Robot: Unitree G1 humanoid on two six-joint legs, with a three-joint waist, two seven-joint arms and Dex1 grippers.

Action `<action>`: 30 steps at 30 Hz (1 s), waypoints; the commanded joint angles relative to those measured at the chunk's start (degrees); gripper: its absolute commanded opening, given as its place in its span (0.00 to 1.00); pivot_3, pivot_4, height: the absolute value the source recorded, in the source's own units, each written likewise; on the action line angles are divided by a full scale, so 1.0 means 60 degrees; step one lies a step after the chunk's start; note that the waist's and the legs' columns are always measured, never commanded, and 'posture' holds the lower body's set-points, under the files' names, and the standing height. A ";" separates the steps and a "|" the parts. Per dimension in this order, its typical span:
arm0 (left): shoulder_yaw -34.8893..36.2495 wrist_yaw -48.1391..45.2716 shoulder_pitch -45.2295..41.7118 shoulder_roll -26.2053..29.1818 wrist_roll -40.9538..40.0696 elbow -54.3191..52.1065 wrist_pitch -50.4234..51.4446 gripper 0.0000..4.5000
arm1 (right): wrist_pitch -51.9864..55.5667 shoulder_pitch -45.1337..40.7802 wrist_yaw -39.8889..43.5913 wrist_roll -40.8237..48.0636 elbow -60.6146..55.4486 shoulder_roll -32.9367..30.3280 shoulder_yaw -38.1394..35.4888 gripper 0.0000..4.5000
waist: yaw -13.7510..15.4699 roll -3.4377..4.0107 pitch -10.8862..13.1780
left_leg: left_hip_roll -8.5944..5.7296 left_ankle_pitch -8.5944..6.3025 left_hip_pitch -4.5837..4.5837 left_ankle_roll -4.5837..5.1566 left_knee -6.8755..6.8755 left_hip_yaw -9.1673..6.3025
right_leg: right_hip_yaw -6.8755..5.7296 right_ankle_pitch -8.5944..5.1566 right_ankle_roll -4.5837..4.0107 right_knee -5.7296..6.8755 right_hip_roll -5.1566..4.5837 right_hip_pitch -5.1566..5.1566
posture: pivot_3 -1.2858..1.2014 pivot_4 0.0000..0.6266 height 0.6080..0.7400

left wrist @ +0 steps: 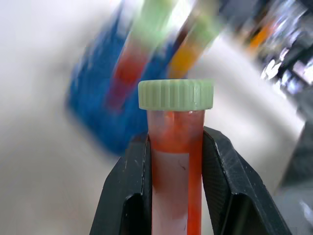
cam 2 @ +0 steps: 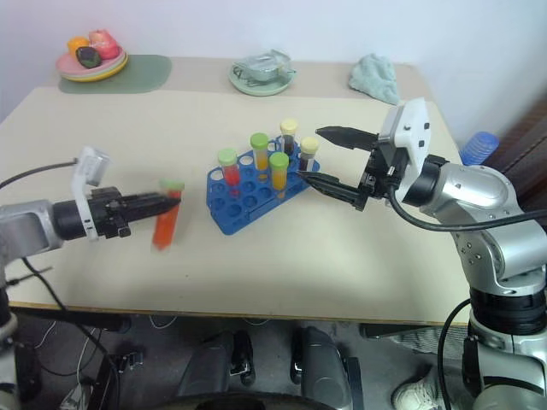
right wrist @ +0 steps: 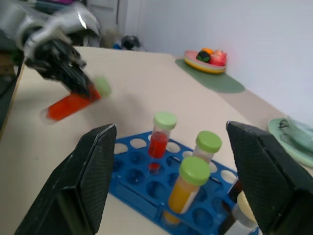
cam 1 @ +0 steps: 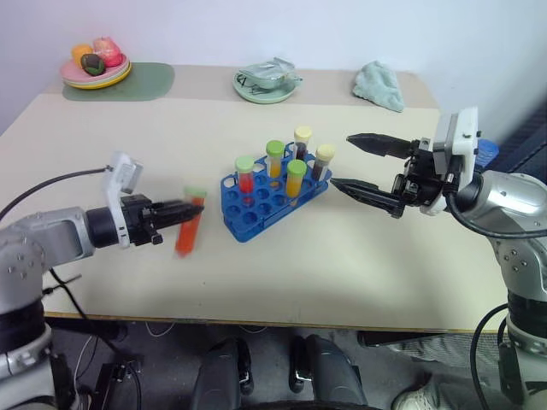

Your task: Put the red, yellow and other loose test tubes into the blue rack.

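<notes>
1. Left gripper (cam 1: 181, 213): both black fingers (left wrist: 128, 196) clamped tight on a red tube (cam 1: 190, 224), one pad on each side of it just below its pale green cap (left wrist: 176, 94).
2. Held clear above the table (cam 1: 102, 154), tube tilted strongly, nearer lying than upright, with the cap end higher and the red liquid showing along its length; blurred in the head views.
3. Just beyond those fingertips, toward the middle of the table: the blue rack (cam 1: 256, 215), near but not touching the held tube.
4. In the rack, standing upright: a red tube with green cap (cam 1: 245, 175) nearest the left fingers, then two orange-yellow tubes with green caps (cam 1: 296, 178), then two dark tubes with yellowish caps (cam 1: 324, 159) at the far end. Several front holes unfilled.
5. Right gripper (cam 1: 349, 161): fingers spread wide apart, holding nothing and touching nothing, pointing level toward the rack from its opposite side.
6. One right fingertip (cam 1: 354, 138) hovering over the rack's dark-tube end, the other lower, just beside the rack's near corner; rack and its tubes framed between the two fingers (right wrist: 93, 176) in the right wrist view.
7. Well beyond both grippers, along the table's back edge: a plate of toy food (cam 1: 96, 67) on a green mat (cam 1: 137, 84), a pale green dish (cam 1: 267, 84), a crumpled teal cloth (cam 1: 379, 84).
</notes>
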 commanded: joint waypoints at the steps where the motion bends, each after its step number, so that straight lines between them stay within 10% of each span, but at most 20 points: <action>1: -0.0439 -0.0105 -0.0120 -0.0583 0.1126 -0.0469 -0.2801 0.17 | 0.0193 0.0430 -0.0419 0.0298 -0.0608 -0.0002 -0.0501 0.81 | 0.0026 0.0005 -0.0002 | -0.0003 -0.0002 -0.0001 0.0003 -0.0003 -0.0001 | 0.0000 0.0000 0.0001 -0.0004 0.0000 0.0001 | 0.52 0.24 1.00; 10: -0.2990 -0.1105 -0.1133 -0.2807 0.3196 0.1974 -0.7510 0.17 | 0.0513 0.2463 -0.1696 0.0261 -0.2114 0.0003 -0.1204 0.81 | 0.0025 0.0005 -0.0005 | -0.0015 -0.0012 -0.0003 0.0084 -0.0008 0.0002 | -0.0009 0.0008 0.0059 -0.0022 0.0010 0.0018 | 0.52 0.24 1.00; 30: -0.4212 -0.3292 -0.3250 -0.4266 0.4020 0.7405 -1.0107 0.17 | 0.0567 0.4419 -0.4216 0.0026 -0.4287 0.0844 -0.1061 0.81 | 0.0007 0.0001 -0.0008 | -0.0014 -0.0037 -0.0002 0.0133 0.0005 -0.0053 | -0.0021 -0.0010 0.0080 -0.0023 0.0040 0.0044 | 0.52 0.24 1.00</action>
